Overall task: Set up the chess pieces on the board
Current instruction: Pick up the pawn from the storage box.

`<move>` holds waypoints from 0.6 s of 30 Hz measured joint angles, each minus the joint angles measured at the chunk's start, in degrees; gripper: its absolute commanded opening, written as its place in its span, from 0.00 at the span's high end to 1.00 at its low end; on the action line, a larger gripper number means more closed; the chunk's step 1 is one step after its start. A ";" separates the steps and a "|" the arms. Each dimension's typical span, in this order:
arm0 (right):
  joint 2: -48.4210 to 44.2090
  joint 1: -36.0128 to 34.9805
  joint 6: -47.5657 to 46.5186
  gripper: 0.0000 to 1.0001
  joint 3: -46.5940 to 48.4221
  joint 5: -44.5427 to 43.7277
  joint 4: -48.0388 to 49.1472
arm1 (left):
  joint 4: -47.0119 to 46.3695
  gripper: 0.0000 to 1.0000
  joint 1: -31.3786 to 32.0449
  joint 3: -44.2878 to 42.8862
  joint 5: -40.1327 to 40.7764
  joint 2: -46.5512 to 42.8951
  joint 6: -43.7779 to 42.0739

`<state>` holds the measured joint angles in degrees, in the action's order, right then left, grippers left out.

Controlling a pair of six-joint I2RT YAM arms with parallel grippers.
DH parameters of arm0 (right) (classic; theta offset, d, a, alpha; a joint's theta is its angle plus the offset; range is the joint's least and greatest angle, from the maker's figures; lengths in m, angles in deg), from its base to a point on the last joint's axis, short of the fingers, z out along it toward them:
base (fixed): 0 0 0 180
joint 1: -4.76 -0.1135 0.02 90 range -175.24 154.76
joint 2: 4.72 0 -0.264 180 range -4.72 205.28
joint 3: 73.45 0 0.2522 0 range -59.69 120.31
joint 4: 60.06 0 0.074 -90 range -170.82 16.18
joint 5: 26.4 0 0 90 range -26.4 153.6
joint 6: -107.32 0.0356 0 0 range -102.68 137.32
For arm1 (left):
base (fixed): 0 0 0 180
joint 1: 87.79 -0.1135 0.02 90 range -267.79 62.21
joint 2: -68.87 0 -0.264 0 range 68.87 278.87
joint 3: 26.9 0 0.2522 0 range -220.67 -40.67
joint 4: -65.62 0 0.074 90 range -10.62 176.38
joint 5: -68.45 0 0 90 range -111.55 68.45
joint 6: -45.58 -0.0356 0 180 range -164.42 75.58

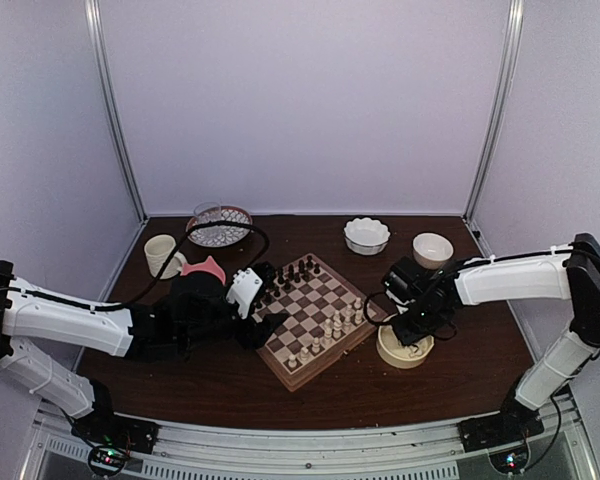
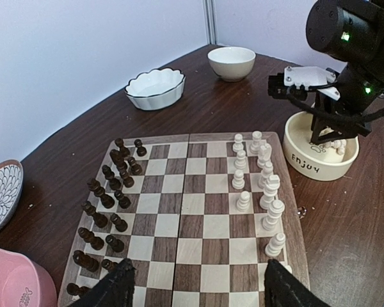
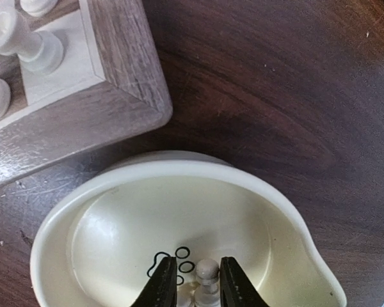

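The board [image 1: 315, 320] [image 2: 205, 192] lies mid-table, its corner [image 3: 83, 121] showing in the right wrist view. Cream chess pieces [image 2: 269, 192] [image 1: 340, 322] stand along its right side and dark ones [image 2: 109, 192] along its left. My left gripper [image 2: 198, 267] [image 1: 265, 320] hangs open over the board's near edge, nothing between its fingers. My right gripper [image 3: 198, 263] [image 1: 415, 325] reaches down into the cream bowl [image 3: 179, 166] [image 2: 313, 163]. Its jaws straddle a cream pawn [image 3: 207, 272], with a gap still showing on the pawn's left side.
A pink bowl [image 1: 205, 270] [image 2: 16, 284] and a cream cup [image 1: 162, 255] sit left of the board. Behind them is a patterned bowl [image 1: 220, 228]. A scalloped white bowl [image 1: 367, 235] [image 2: 155, 88] and a small white bowl [image 1: 433, 248] [image 2: 231, 62] stand at the back right.
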<state>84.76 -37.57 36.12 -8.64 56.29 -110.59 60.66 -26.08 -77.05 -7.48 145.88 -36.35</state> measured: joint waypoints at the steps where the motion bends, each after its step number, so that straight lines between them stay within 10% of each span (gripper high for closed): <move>1: 0.70 0.04 0.04 0.79 0.00 0.00 0.20 | 0.00 0.30 0.02 0.00 0.00 0.00 0.00; 18: -13.05 0.31 -0.94 0.92 -4.76 0.28 5.18 | 0.20 0.30 0.02 0.00 -0.44 -0.04 0.04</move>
<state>71.71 -37.26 35.18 -13.41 56.57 -105.41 60.86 -26.06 -77.05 -7.92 145.84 -36.30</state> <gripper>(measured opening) 0.096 0.695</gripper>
